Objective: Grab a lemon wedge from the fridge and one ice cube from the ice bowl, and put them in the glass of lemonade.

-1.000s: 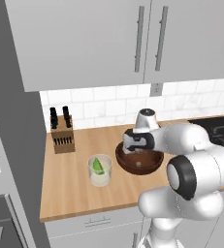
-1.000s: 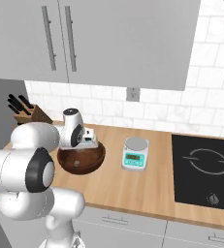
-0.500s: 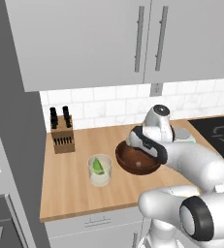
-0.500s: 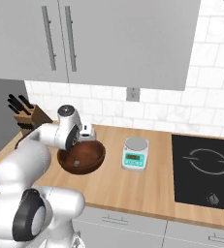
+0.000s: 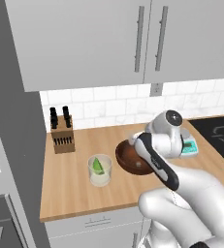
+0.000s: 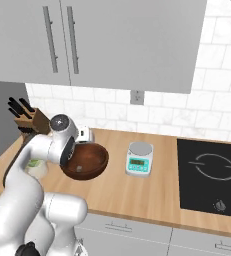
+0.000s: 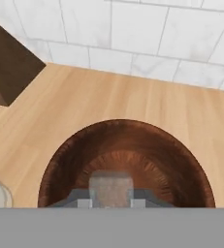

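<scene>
The left base view looks forward and down from behind the arm's left side, across the wooden counter toward the tiled wall and upper cabinets. The right base view faces the same counter from behind the arm's right. Both share the ice bowl and the knife block. The hand view sits close above the bowl (angled toward the wall tiles).
</scene>
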